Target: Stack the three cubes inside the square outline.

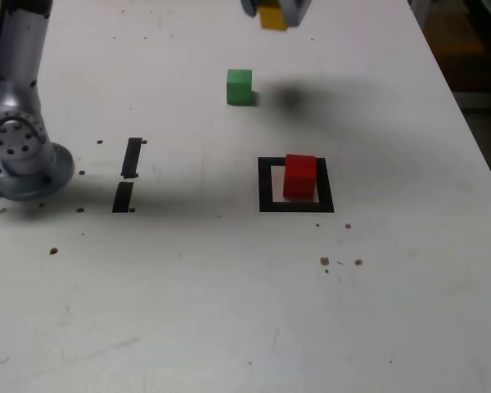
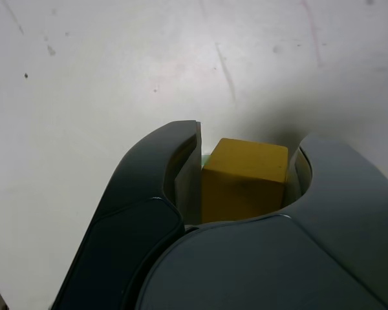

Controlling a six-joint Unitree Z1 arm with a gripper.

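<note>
While the small yellow matte cube (image 2: 244,177) is pinched between the two dark grey jaws of the gripper (image 2: 246,169), it is held up in the air above the white table (image 1: 229,311). In the wrist view, a jaw is seen pressed against each side of the yellow cube, and bare white table and a small sliver of the green cube are seen past it. In the exterior view, the gripper (image 1: 274,15) and the yellow cube (image 1: 272,18) are cut off by the top edge of the picture, and a soft dark shadow is cast on the table below them.

The small green matte cube (image 1: 240,87) is seen resting on the table, near that shadow and on the exterior view's left of it. It is touched by nothing.

The small red matte cube (image 1: 299,177) is placed inside the square outline of black tape (image 1: 266,184). It is set toward the exterior view's right side of the square, so some of the white middle is left bare on the other side. The green cube and the red cube are well apart.

Two short strips of black tape (image 1: 128,173) are stuck on the table farther to the exterior view's left. The round silver base of the arm (image 1: 20,147) is seen just past them, at the left edge. Small brown crumbs (image 1: 325,261) are scattered on the table.
</note>
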